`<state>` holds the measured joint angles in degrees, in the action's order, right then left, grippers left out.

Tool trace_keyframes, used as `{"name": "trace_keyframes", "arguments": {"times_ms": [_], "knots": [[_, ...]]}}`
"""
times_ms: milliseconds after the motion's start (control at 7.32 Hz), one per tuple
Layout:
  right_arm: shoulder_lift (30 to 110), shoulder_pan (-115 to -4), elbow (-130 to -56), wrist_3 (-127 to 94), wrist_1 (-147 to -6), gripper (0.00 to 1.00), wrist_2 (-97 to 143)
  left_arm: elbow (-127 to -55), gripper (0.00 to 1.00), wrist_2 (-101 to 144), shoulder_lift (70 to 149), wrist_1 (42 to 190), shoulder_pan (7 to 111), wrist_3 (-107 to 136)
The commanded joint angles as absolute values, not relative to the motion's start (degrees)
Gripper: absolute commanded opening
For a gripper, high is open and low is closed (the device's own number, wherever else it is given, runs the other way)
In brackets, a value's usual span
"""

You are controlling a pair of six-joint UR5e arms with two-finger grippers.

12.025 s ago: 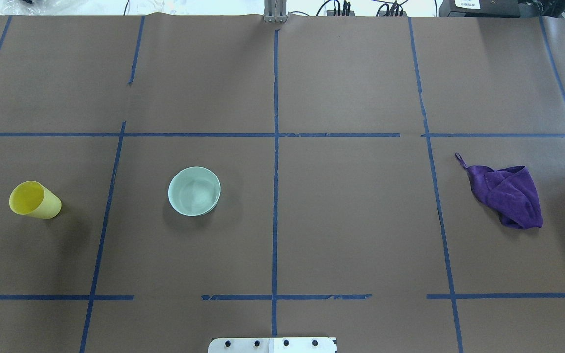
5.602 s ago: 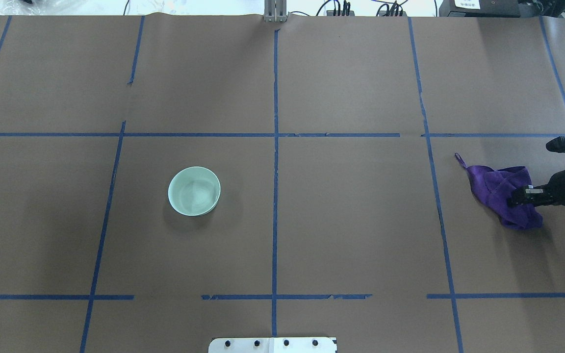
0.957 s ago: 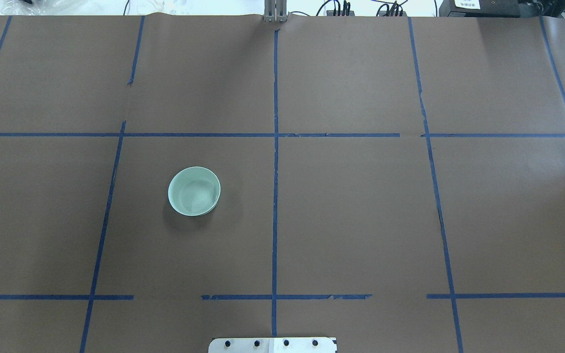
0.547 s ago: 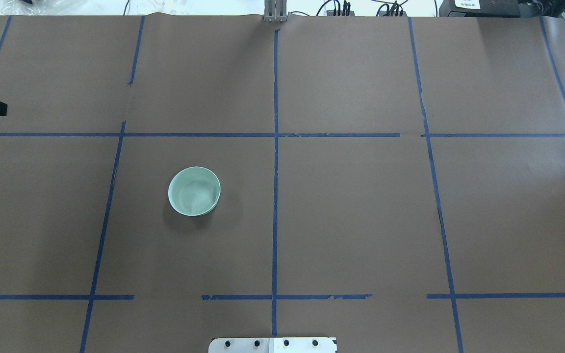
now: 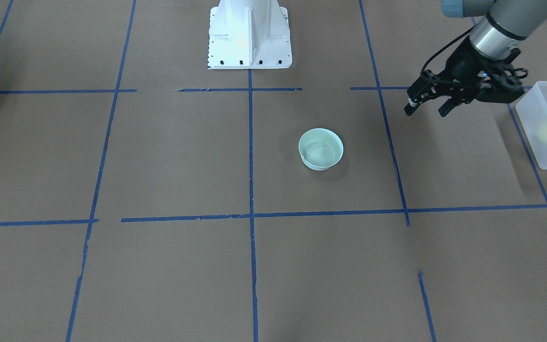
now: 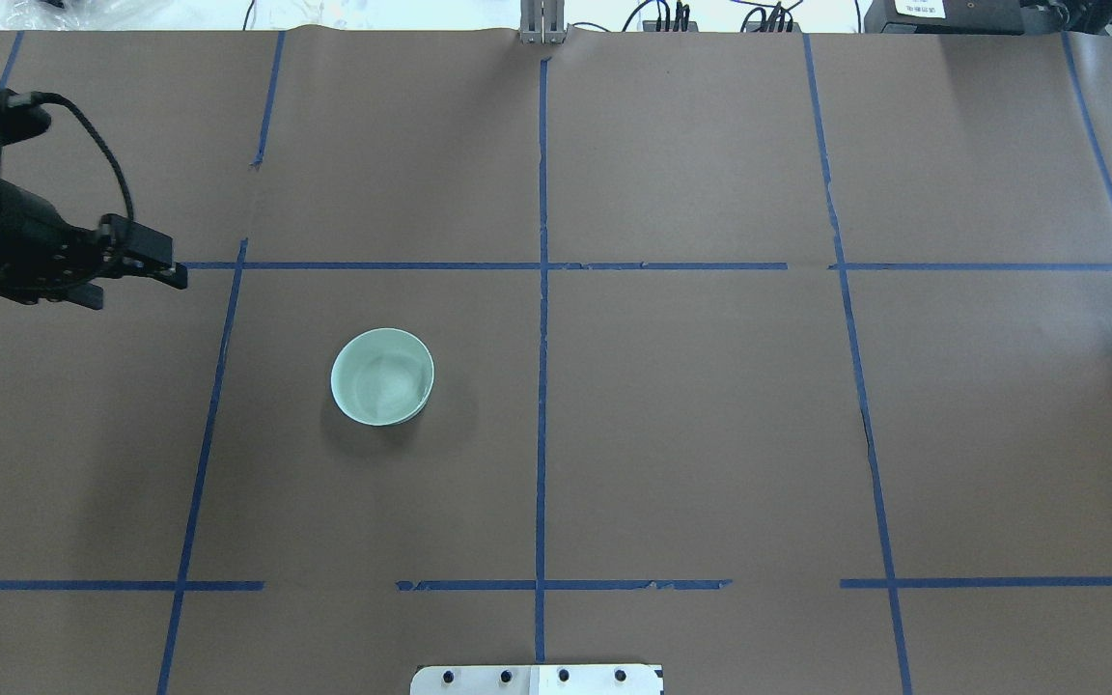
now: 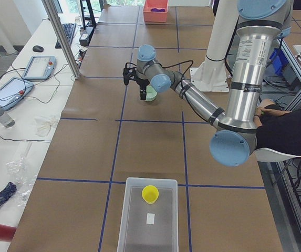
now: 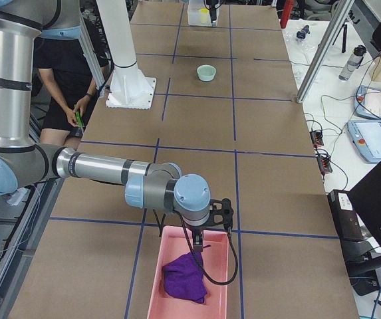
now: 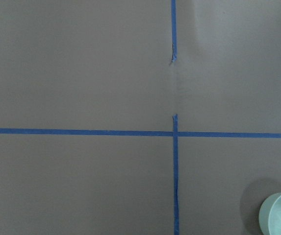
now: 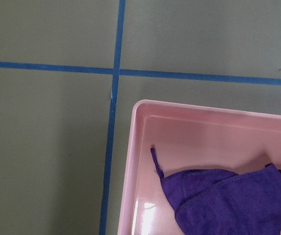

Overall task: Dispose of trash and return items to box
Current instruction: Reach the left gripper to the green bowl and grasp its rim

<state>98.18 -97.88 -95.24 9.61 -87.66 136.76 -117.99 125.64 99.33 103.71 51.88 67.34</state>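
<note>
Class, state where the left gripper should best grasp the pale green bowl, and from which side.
Probably the rim of the bowl, from straight above, one finger inside, one outside: it stands upright, mouth up, and looks too wide to span.

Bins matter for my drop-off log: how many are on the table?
2. A translucent white bin with the yellow cup at the robot's left end; a pink bin with the purple cloth at its right end. None looks hidden.
</note>
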Motion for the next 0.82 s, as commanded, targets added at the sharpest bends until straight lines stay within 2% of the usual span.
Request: {"name": "trace_keyframes", "arguments": {"times_ms": [0, 273, 683], "knots": [[97.21, -96.78, -95.1, 8.88, -87.8, 1.0, 136.93, -112.97, 1.0, 119.91, 105.88, 103.8, 44.59, 75.29], [95.63, -94.66, -95.36, 2.31, -87.72, 1.0, 137.2, -109.26, 1.0, 114.98, 107.31, 104.24, 38.7, 79.52], [95.62, -94.13, -95.45, 2.29, -87.63, 1.0, 139.38, -102.41, 1.0, 109.08, 107.4, 112.75, 32.35, 85.34]]}}
